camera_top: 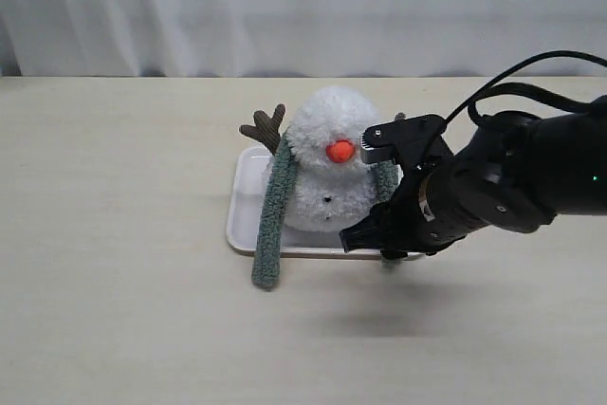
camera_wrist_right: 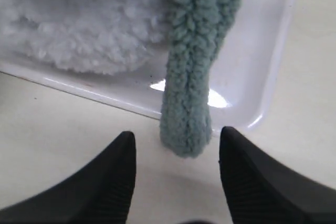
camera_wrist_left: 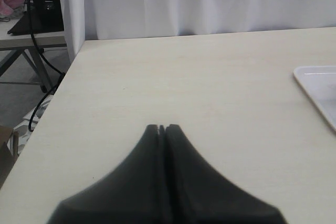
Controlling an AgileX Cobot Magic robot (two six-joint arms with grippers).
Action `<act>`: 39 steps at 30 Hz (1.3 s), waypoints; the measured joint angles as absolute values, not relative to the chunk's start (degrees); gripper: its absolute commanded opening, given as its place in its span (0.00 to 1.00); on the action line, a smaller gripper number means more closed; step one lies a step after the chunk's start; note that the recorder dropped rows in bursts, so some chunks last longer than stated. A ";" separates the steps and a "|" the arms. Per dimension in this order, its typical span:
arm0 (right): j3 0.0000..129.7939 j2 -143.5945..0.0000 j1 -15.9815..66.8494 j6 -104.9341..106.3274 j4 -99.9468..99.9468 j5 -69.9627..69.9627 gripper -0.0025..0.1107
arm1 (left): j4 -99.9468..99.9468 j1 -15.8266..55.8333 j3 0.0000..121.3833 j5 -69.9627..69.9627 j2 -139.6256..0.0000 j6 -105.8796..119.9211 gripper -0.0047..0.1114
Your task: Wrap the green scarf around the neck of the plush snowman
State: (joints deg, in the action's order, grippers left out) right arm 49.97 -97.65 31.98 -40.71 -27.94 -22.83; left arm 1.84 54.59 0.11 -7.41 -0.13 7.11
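The plush snowman [camera_top: 327, 173] sits upright on a white tray [camera_top: 245, 206]. The green scarf [camera_top: 273, 211] is draped behind its neck, with one tail hanging down each side of the body. The left tail reaches past the tray's front rim onto the table. My right gripper [camera_top: 370, 246] is low at the tray's front right corner. In the right wrist view the right gripper [camera_wrist_right: 177, 132] is open, and the scarf's other rounded end [camera_wrist_right: 186, 114] lies over the tray rim [camera_wrist_right: 262, 103] just ahead of its fingertips, untouched. My left gripper [camera_wrist_left: 161, 127] is shut and empty over bare table.
The snowman's brown twig arm [camera_top: 264, 127] sticks up at the back left. A white curtain hangs behind the table. In the left wrist view a tray corner [camera_wrist_left: 317, 85] shows at one side, and the table's edge [camera_wrist_left: 63, 82] runs along the other.
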 measured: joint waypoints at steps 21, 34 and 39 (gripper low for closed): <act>49.09 -106.58 29.64 -41.00 -30.04 -13.68 0.06 | 1.84 54.59 0.11 -7.41 -0.13 7.11 0.04; 49.19 -101.60 29.64 -23.00 -11.90 -23.88 0.06 | 1.84 54.59 0.11 -7.41 -0.13 7.11 0.04; 49.19 -101.60 29.64 -16.53 -4.41 -24.02 0.06 | 1.84 54.59 0.11 -7.41 -0.13 7.11 0.04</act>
State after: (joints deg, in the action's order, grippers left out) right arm 49.19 -101.60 29.64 -16.53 -4.41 -24.02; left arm 1.84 54.59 0.11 -7.41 -0.13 7.11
